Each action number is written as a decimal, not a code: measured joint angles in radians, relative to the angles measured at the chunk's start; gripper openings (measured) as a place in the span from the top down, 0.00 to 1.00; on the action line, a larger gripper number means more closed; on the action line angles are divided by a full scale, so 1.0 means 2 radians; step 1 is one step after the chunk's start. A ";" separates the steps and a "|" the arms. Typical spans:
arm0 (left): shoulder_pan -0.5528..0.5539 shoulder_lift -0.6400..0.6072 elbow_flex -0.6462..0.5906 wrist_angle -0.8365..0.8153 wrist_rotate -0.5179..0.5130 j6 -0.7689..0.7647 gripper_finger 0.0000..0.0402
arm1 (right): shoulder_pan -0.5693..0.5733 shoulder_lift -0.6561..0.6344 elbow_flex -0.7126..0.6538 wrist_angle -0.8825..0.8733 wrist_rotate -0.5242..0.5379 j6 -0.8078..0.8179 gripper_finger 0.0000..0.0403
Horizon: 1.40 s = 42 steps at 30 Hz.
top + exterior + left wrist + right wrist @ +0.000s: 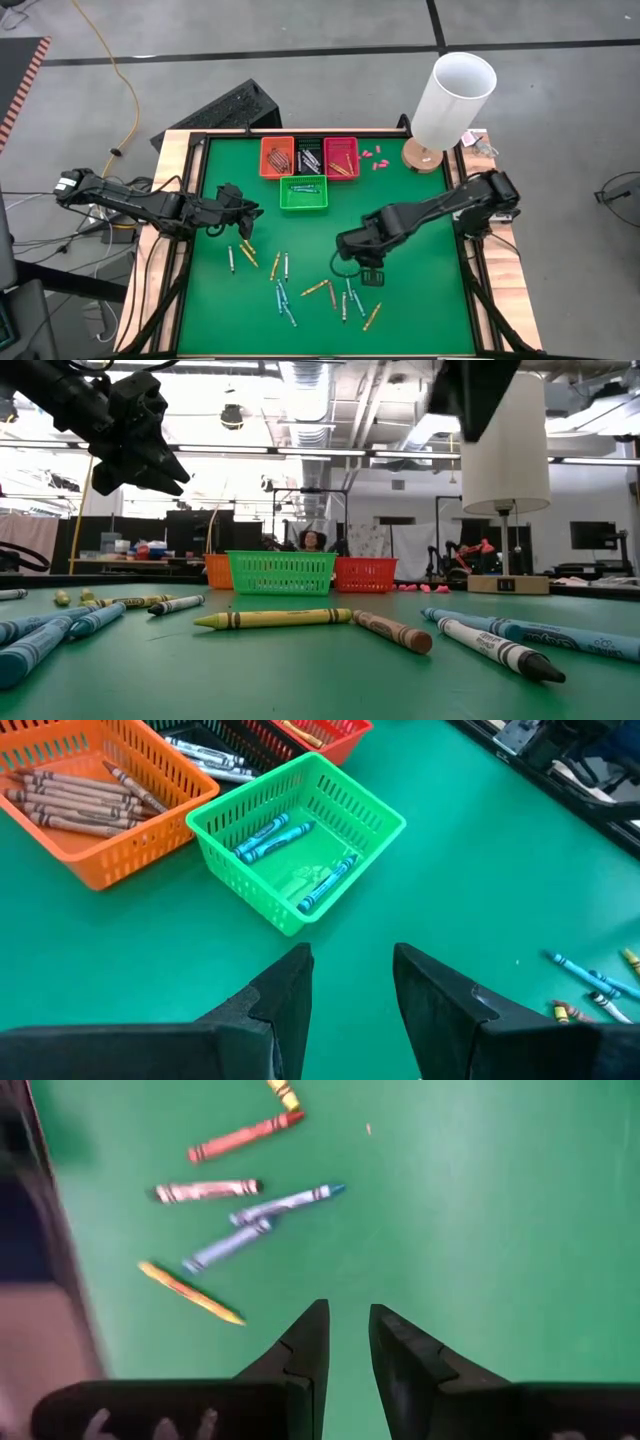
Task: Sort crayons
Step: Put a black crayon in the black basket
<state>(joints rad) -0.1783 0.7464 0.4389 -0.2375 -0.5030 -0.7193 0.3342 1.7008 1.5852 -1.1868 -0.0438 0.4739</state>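
Over a dozen loose crayons [285,278] lie scattered on the near mat, unsorted; others fill the orange basket [277,157] and green basket [303,193]. Left gripper [350,1000] and right gripper [346,1350] hover parted, empty, apparently between picks.

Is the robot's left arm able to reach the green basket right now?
Probably yes. The left gripper hangs just before the green basket with its fingers apart and empty, and only bare green mat lies between them. The basket's top is open, with blue crayons inside.
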 joint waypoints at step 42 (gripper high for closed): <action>0.000 0.000 0.000 0.013 0.017 -0.026 0.67 | 0.030 0.123 0.132 0.581 0.156 -0.351 0.76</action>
<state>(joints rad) -0.1780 0.7460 0.4389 -0.2115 -0.4697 -0.7704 0.3936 1.9474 1.8493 -0.0252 0.2686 -0.2281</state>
